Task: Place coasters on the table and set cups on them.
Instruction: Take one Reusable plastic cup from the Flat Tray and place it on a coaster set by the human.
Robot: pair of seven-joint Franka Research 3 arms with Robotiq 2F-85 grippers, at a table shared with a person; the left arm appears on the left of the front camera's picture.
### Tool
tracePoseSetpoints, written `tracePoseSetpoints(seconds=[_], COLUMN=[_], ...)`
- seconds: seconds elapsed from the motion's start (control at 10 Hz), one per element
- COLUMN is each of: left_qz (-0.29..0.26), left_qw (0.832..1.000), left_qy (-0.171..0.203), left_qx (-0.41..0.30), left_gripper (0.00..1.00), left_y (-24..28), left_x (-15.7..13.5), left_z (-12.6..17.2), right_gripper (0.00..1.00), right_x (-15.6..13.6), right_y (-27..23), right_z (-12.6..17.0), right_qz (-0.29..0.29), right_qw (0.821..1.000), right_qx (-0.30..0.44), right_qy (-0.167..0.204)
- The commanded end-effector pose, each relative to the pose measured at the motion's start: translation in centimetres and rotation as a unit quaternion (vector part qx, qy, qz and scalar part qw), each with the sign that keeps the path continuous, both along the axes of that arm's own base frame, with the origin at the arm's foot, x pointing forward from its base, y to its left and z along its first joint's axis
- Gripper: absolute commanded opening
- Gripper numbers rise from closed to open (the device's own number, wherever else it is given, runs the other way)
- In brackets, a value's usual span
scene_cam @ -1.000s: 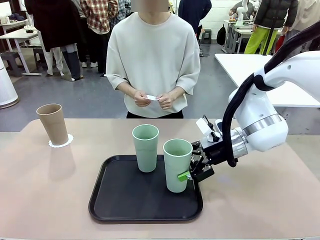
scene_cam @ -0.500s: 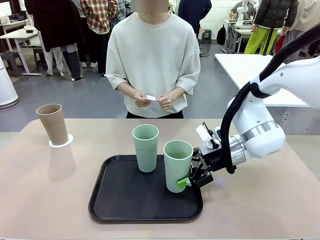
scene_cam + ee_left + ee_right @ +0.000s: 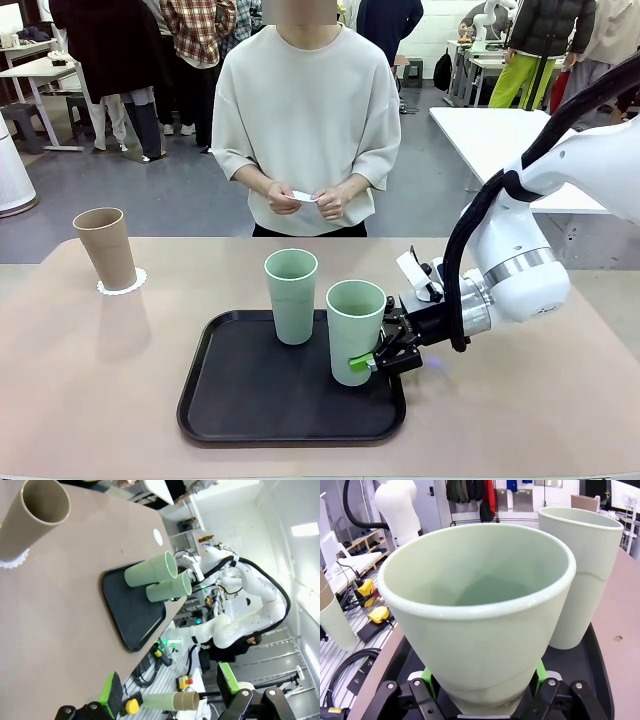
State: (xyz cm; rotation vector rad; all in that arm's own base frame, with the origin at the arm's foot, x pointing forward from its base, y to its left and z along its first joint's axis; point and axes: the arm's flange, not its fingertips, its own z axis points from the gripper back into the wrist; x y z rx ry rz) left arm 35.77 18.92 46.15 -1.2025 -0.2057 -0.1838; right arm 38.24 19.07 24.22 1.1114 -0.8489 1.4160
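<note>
A tan brown cup (image 3: 105, 247) stands on a white lacy coaster (image 3: 122, 283) at the table's (image 3: 80, 400) far left. Two mint green cups stand on the black tray (image 3: 250, 410): one at the back (image 3: 291, 295) and one at the front right (image 3: 355, 335). My right gripper (image 3: 375, 358) is shut on the lower part of the front cup (image 3: 480, 610), its green pads (image 3: 426, 675) pressing both sides. The back cup (image 3: 580, 575) stands just beyond it. My left gripper (image 3: 168, 687) hangs open and empty, far from the brown cup (image 3: 35, 515). The person holds a white coaster (image 3: 303, 196) in both hands.
The person stands at the table's far edge, hands at waist height. A white rectangular table (image 3: 500, 130) sits behind on the right. The brown cup stands left of the tray, and a white coaster lies right of it. In the left wrist view, the tray (image 3: 132, 615) with both green cups lies mid-table.
My right gripper slid in lower around the front mint green cup and closed on it. The cups, the tray and the person's hands have stayed put.
</note>
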Motion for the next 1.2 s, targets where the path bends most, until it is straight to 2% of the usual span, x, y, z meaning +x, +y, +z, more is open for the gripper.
tracePoseSetpoints(seconds=[0.0, 0.1, 0.2, 0.4, 0.5, 0.7, 0.9, 1.1], left_qz=[0.001, 0.001, 0.001, 0.001, 0.001, 0.001, 0.001, 0.001], left_qw=[1.000, 1.000, 1.000, 1.000, 1.000, 1.000, 1.000, 1.000], left_qy=[-0.004, -0.004, -0.004, -0.004, -0.004, -0.004, -0.004, -0.004], left_qx=[-0.002, -0.002, -0.002, -0.002, -0.002, -0.002, -0.002, -0.002], left_gripper=[1.00, 1.00, 1.00, 1.00, 1.00, 1.00, 1.00, 1.00], left_y=[0.1, 0.1, 0.1, 0.1, 0.1, 0.1, 0.1, 0.1], left_x=[-0.2, -0.2, -0.2, -0.2, -0.2, -0.2, -0.2, -0.2], left_z=[0.2, 0.2, 0.2, 0.2, 0.2, 0.2, 0.2, 0.2], right_gripper=[0.00, 0.00, 0.23, 0.23, 0.23, 0.23, 0.23, 0.23], right_x=[0.5, 0.5, 0.3, 0.2, 0.6, 1.0, 1.5, 2.2], right_y=[0.1, 0.0, -0.1, -1.7, -2.9, -5.3, -7.2, -8.2], right_z=[-0.5, -0.3, 0.4, 5.9, 9.0, 14.8, 17.5, 18.0], right_qz=[-0.004, -0.005, -0.013, -0.036, -0.068, -0.107, -0.127, -0.153], right_qw=[1.000, 1.000, 1.000, 0.998, 0.997, 0.994, 0.991, 0.988], right_qx=[0.021, 0.019, 0.005, -0.050, -0.038, -0.008, 0.023, 0.003], right_qy=[-0.010, -0.010, -0.011, 0.011, -0.013, -0.026, -0.039, -0.014])
